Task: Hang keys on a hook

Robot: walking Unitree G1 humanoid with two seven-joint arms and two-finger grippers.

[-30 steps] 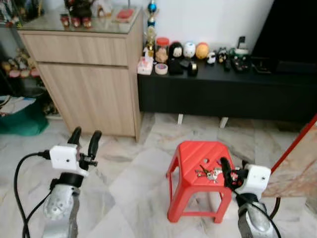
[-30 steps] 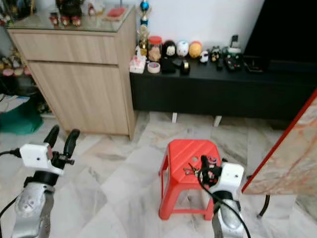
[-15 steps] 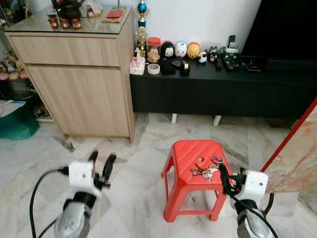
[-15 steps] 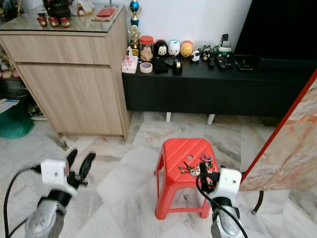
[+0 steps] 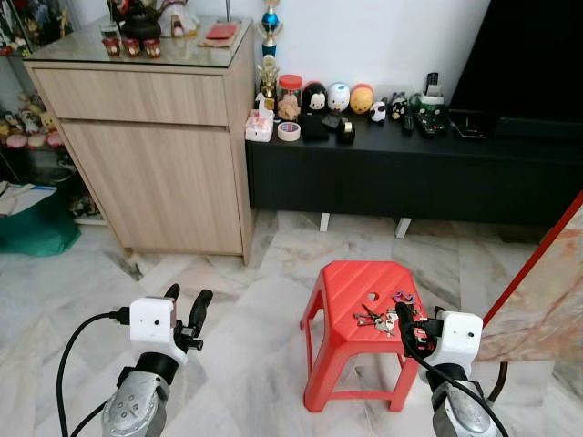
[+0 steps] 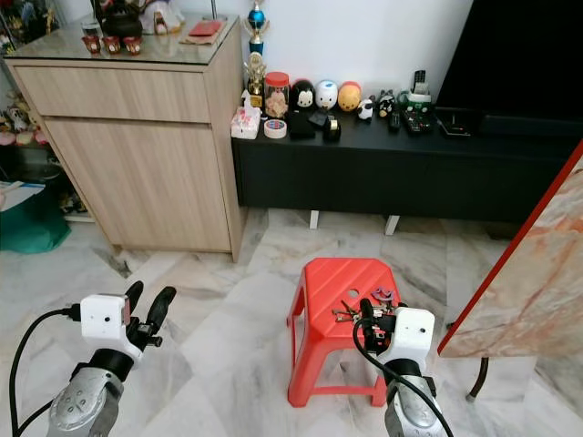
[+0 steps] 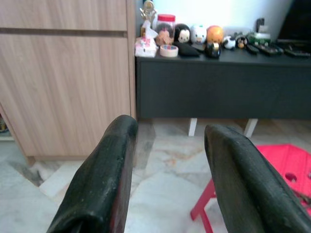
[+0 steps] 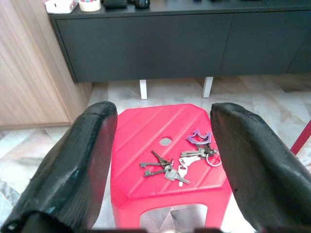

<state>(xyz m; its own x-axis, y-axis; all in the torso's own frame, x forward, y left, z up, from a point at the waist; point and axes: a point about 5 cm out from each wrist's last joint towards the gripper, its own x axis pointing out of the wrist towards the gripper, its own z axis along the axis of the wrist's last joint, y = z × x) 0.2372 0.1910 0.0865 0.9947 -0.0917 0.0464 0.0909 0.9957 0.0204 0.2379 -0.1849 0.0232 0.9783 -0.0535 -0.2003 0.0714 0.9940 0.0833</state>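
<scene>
About as close now as a second ago to the low red plastic stool, with the head camera's whole view barely shifted, so pickup looks near but not begun. Bunch of metal keys with a purple tag lying loose on the stool's seat, untouched. Right gripper poised just short of the stool, fingers wide apart, framing the keys; left gripper well to the side, fingers apart, holding nothing.

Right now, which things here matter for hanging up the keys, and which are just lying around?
For the job:
keys on the red stool
right gripper, open above them

Lying about:
tape roll
round toy figures
trophy
wooden cabinet
black TV bench
</scene>
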